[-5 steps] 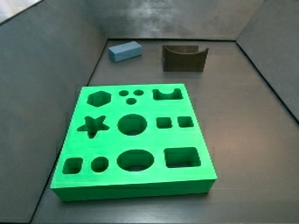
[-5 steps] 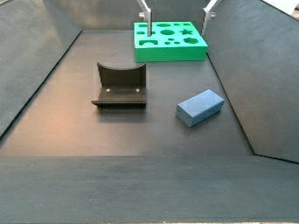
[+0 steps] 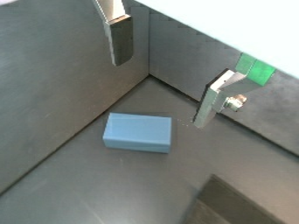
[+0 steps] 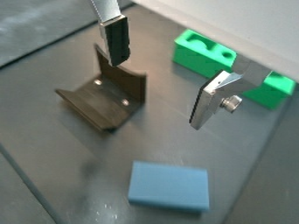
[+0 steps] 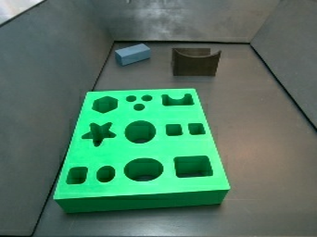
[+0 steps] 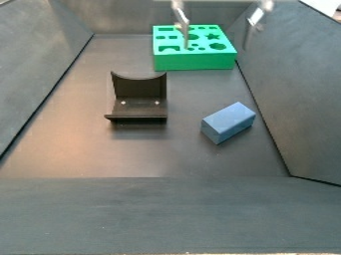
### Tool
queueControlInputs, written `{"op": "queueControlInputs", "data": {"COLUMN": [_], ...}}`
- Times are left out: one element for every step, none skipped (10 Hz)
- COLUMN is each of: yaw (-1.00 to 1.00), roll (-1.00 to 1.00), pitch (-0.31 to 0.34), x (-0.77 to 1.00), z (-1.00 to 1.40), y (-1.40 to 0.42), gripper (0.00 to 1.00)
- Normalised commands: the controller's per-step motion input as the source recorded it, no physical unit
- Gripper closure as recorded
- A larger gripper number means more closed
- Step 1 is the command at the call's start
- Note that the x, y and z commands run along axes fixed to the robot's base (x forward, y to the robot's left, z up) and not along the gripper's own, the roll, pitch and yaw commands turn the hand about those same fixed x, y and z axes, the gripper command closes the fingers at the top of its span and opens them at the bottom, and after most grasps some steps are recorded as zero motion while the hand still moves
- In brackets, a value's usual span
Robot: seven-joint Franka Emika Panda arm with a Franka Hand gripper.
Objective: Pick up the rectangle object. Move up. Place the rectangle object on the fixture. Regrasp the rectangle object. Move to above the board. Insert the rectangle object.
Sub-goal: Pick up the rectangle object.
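- One grey-blue rectangle object (image 6: pixel 228 122) lies flat on the bench (image 6: pixel 120 169), right beside the fixture (image 6: pixel 136 98), long axis skewed diagonally.
- Gripper (image 4: pixel 163 74) hovers above, fingers spread wide, holding nothing.

1. Lighting: even, diffuse, moderately dim in all views; the dark counter (image 5: pixel 266 139) shows a faint sheen only.
2. Shadows: soft, short.
3. Gripper (image 4: pixel 163 74): open fingers slightly blurred; in a side view its tips (image 6: pixel 176 12) smear at 12 o'clock.
4. Resolution: low, soft edges.
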Motion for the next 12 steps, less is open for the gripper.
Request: {"op": "queueControlInputs", "data": {"yaw": [-0.67,-0.76,-0.87,-0.87,-0.68,-0.68,-0.70,-0.69,-0.57,-0.68,-0.63,-0.66], "roll": [0.00,0.00,0.00,0.04,0.14,0.17,0.17,0.17,0.28,0.28,0.23,0.17], "pitch": [-0.114,-0.110,-0.107,-0.060,-0.016,0.000,-0.010,-0.014,0.000,0.000,0.000,-0.021], "x": [-0.30,-0.08,0.00,0.17,0.31,0.27,0.13,0.01,-0.25,-0.31,-0.28,-0.08], "z": [-0.30,-0.37,-0.39,-0.43,-0.55,-0.60,-0.63,-0.62,-0.56,-0.52,-0.49,-0.49], "y": [0.17,0.19,0.14,0.09,0.16,0.17,0.19,0.20,0.09,0.00,0.03,0.01], "gripper": [0.00,0.00,0.00,0.00,0.00,0.00,0.00,0.00,0.00,0.00,0.00,0.00]}}
